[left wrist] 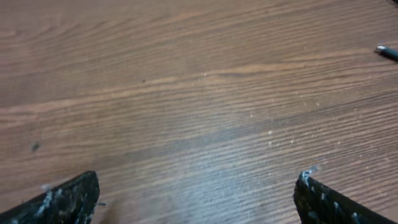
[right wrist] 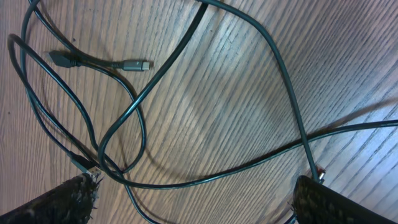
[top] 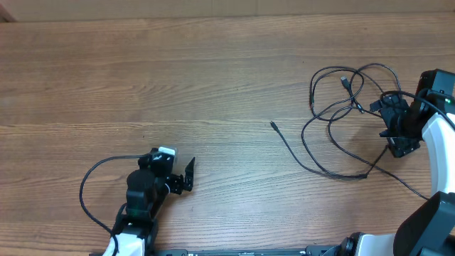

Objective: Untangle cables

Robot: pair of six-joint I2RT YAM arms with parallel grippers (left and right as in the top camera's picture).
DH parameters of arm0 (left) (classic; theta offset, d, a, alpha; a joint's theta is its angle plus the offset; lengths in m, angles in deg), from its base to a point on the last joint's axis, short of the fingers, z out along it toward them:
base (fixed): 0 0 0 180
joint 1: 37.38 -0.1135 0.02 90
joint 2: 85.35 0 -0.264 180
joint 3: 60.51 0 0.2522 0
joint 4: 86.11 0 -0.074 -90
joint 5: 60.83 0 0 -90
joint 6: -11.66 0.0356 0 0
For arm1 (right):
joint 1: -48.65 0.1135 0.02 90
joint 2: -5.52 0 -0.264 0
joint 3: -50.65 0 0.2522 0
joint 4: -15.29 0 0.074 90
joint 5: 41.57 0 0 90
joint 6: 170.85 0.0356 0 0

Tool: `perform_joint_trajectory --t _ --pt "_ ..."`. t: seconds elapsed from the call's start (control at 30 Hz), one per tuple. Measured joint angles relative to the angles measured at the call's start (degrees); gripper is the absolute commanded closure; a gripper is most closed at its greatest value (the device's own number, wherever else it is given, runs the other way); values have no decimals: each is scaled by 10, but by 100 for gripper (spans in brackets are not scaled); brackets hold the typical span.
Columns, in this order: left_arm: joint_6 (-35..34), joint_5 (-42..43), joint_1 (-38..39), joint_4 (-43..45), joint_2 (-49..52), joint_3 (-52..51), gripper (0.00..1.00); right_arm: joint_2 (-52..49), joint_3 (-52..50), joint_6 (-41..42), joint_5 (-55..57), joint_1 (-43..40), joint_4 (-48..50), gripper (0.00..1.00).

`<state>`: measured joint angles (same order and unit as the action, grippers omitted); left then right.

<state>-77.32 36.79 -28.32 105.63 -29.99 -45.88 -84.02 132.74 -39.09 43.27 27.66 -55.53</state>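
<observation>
The cables [top: 340, 107] are thin black cords lying in overlapping loops at the right of the table. One loose plug end [top: 274, 125] reaches toward the middle. My right gripper [top: 389, 117] hovers at the right edge of the tangle. In the right wrist view it [right wrist: 196, 199] is open, with cable strands [right wrist: 205, 179] crossing on the table between its fingers and nothing gripped. A silvery plug tip [right wrist: 134, 65] lies further ahead. My left gripper [top: 188, 176] is open over bare wood at the lower left, far from the tangle. In the left wrist view it [left wrist: 198, 199] holds nothing, and a plug tip [left wrist: 387, 52] shows at the top right.
The wooden table [top: 178, 78] stretches wide between the two arms. A thicker black wire [top: 89, 185] belonging to the left arm loops out to the left of its base. The right arm's white body [top: 437, 142] stands at the right edge.
</observation>
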Motion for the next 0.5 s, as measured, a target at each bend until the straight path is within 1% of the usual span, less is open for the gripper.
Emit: perform_joint_trajectory --t 0.1,0.23,0.3,0.33,0.43,0.5 --pt "-5 -3 -14 -48 -34 -2 0 0 0 0 0 0 0 0" --pt "-8 -7 -27 -138 -105 -4 1 0 0 0 0 0 0 0" --pt "-9 -11 -28 -188 -152 -3 1 0 0 0 0 0 1 0" --pt "-9 -17 -27 -245 -197 -4 0 0 0 0 0 0 1 0" --pt "-13 -34 -27 -296 -279 -4 0 0 -1 0 0 0 1 0" --pt "-15 -45 -27 -297 -351 -4 0 0 -1 0 0 0 0 0"
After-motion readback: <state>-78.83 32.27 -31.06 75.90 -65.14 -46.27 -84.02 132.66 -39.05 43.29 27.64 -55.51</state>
